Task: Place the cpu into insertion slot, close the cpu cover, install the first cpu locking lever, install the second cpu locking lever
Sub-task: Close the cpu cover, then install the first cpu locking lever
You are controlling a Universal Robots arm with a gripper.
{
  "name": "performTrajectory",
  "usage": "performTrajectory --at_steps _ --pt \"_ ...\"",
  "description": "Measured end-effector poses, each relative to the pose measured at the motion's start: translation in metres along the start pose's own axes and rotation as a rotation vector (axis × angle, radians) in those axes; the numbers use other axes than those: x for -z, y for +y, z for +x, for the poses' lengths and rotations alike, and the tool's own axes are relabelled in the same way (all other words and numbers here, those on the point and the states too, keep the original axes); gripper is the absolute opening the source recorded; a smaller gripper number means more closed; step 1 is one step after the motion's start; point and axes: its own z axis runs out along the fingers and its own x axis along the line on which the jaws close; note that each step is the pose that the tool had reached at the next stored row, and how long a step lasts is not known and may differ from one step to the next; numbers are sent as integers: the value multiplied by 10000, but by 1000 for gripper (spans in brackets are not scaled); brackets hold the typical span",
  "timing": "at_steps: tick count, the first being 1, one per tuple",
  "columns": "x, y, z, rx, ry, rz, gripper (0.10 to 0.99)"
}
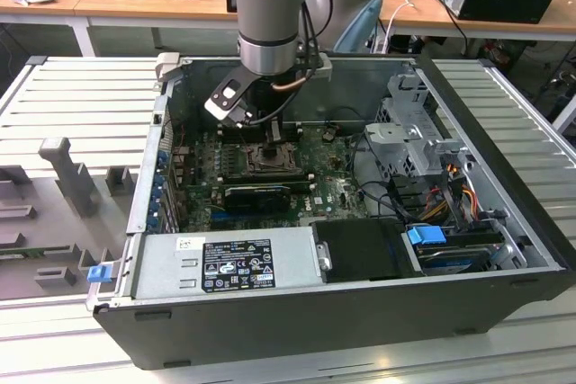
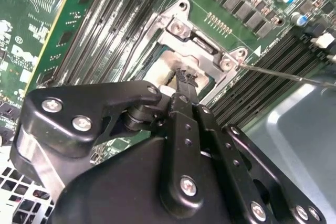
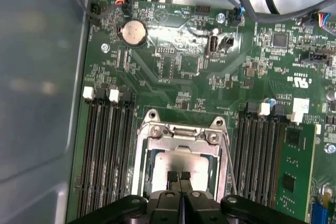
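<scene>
Slippage is the chief worry. The gripper has its two fingertips pressed together with nothing between them. It stands right over the chip, touching its silver face or just short of it; I cannot tell which. The chip lies in the socket and shows through the window of the cover, which looks folded down over it. A push that lands off-centre could scrape the chip's face or skew the cover. Too hard a push could, I judge, harm the pins beneath. The thin wire lever runs along one side of the socket and juts out over the memory slots, so a sideways move might snag and bend it.

Room is tight. In the exterior view the black card lies just at six o'clock of the socket. Loose cables hang at three o'clock, and the case wall rises at twelve. Straight up looks like the only free direction.
</scene>
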Motion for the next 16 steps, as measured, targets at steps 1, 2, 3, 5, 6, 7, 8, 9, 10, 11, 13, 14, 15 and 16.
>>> performTrajectory --at_steps 1,2,3,5,6,7,8,9,10,11,13,14,15,16 --pt "0 6 0 -1 0 0 106" --pt "-1 13 -1 -1 1 1 106" --pt "-1 18 -1 -2 0 1 106" --pt "1 20 -1 0 0 1 106" --pt "12 20 -1 0 0 2 106" --pt "21 20 -1 -1 0 2 106" --pt "31 21 -1 -1 -1 2 106" --pt "39 21 0 -1 0 1 106" --pt "48 22 0 -1 0 1 106" --pt "57 22 0 -1 0 1 106" --pt "67 23 1 -1 2 -1 106" --pt "74 23 1 -1 1 0 106" --pt "76 23 1 -1 1 1 106" --pt "77 23 1 0 0 1 106"
